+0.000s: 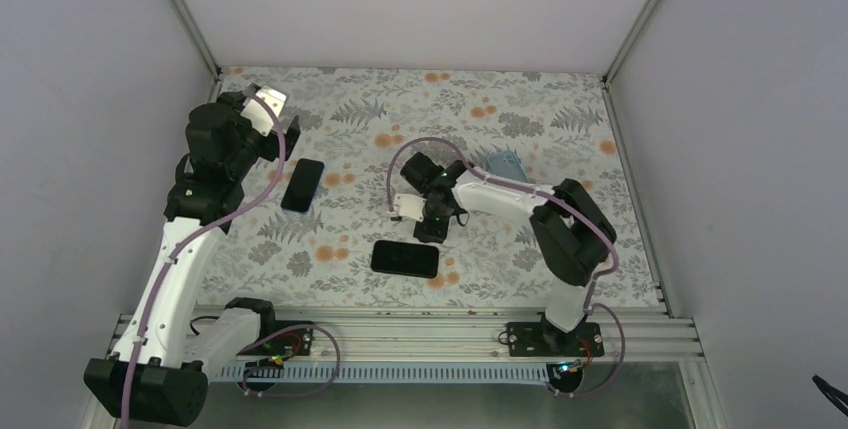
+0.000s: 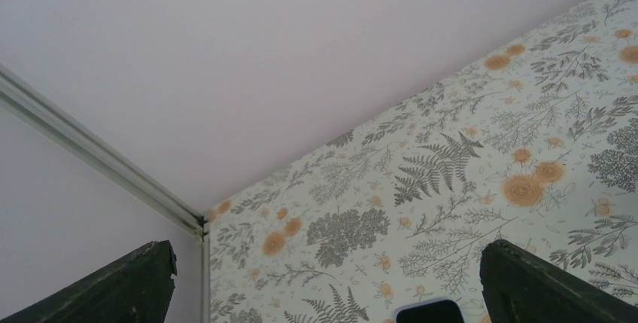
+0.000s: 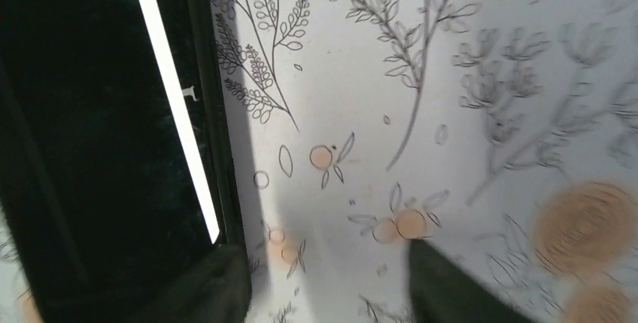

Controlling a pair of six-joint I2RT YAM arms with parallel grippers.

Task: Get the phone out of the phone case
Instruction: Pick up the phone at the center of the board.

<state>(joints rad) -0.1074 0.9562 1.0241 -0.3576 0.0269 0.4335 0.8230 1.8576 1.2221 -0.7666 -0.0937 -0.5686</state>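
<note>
Phone (image 3: 98, 135) lies, long edge just beside the parted, empty right pincer (image 3: 331, 285); left pincer (image 2: 329, 263) spread wide.

Both arms are built alike: smooth white shells on the long links and chunky black housings at every joint. The left arm (image 1: 172, 274) and the right arm (image 1: 500, 194) each carry a lilac cable (image 1: 240, 211) that runs outside the shell in loose loops. Each arm is bolted to a black base plate (image 1: 548, 337) on a ribbed aluminium rail (image 1: 420, 327), with a thin dark wire (image 1: 333, 349) curling beside it. A white camera block (image 1: 268, 101) sits at the left wrist. The left pincer (image 2: 323, 285) has dark, matte, wedge-shaped fingers (image 2: 542, 285). The right pincer (image 3: 331, 293) shows the same dark fingers (image 3: 451, 293), blurred up close. A tiny green light (image 1: 437, 182) glows on the right wrist.
</note>
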